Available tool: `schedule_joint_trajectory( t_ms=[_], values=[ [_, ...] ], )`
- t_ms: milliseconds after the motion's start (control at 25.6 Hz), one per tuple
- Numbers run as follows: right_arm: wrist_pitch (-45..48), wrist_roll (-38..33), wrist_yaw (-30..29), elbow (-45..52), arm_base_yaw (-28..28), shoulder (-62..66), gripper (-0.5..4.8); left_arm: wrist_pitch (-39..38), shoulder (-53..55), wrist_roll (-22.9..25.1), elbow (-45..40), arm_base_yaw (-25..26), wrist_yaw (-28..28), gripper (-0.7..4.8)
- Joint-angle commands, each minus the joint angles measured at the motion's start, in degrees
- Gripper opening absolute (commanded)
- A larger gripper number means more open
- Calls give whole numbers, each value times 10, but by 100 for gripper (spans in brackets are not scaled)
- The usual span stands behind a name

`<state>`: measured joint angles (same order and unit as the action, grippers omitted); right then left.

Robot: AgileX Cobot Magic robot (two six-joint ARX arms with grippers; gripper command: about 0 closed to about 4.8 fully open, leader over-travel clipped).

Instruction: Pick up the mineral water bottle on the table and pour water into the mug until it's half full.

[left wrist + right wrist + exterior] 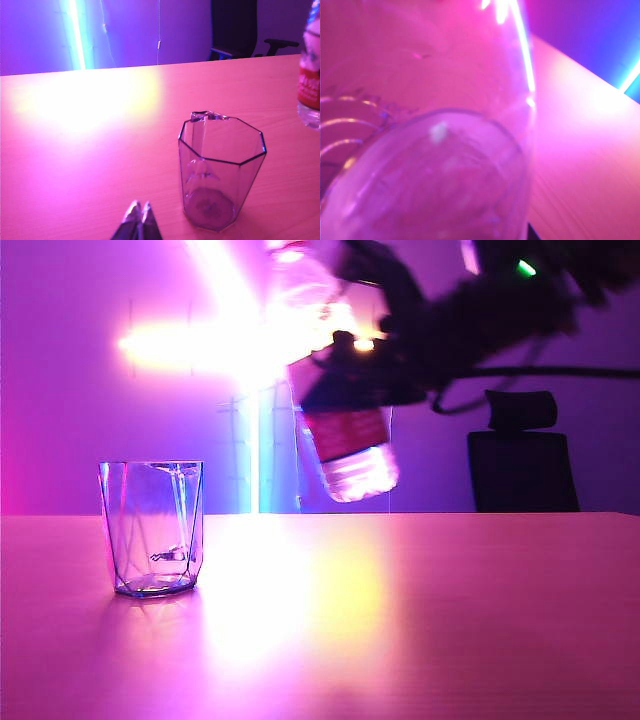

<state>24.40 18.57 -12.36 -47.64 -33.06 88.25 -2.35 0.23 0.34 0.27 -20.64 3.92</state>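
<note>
I see right gripper (345, 390) clamped on bottle (340, 445), lifted above bench (450, 620), tilted. Left gripper (139, 214) tips together, low over bench; mug (220, 172) just beside it, upright.

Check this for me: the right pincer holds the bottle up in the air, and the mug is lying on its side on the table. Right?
Not quite. The mug stands upright on the table, as the exterior view shows. The right pincer does hold the bottle in the air.
</note>
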Motion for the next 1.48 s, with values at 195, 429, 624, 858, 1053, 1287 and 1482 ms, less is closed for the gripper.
schedule_joint_trajectory(
  t_ms=[195, 429, 624, 858, 1053, 1287, 1482],
  values=[
    [-53, 194, 138, -47, -72, -5, 237, 7, 1, -2, 2, 0, -1, -2],
    [-42, 285, 216, -48, -98, 13, 237, 7, 1, -2, 2, -1, -1, -2],
    [-28, 329, 287, -59, -105, 52, 237, 7, 1, -2, 2, -2, -1, -2],
    [-27, 379, 324, -85, -105, 80, 237, 7, 1, -2, 2, -2, -1, -2],
    [-27, 404, 324, -101, -105, 81, 237, 7, 1, -2, 2, -7, -1, -2],
    [-29, 460, 333, -101, -105, 81, 237, 7, 1, -2, 2, -7, -1, -2],
    [-30, 495, 348, -101, -105, 81, 237, 7, 1, -2, 2, -7, -1, -2]
  ],
)
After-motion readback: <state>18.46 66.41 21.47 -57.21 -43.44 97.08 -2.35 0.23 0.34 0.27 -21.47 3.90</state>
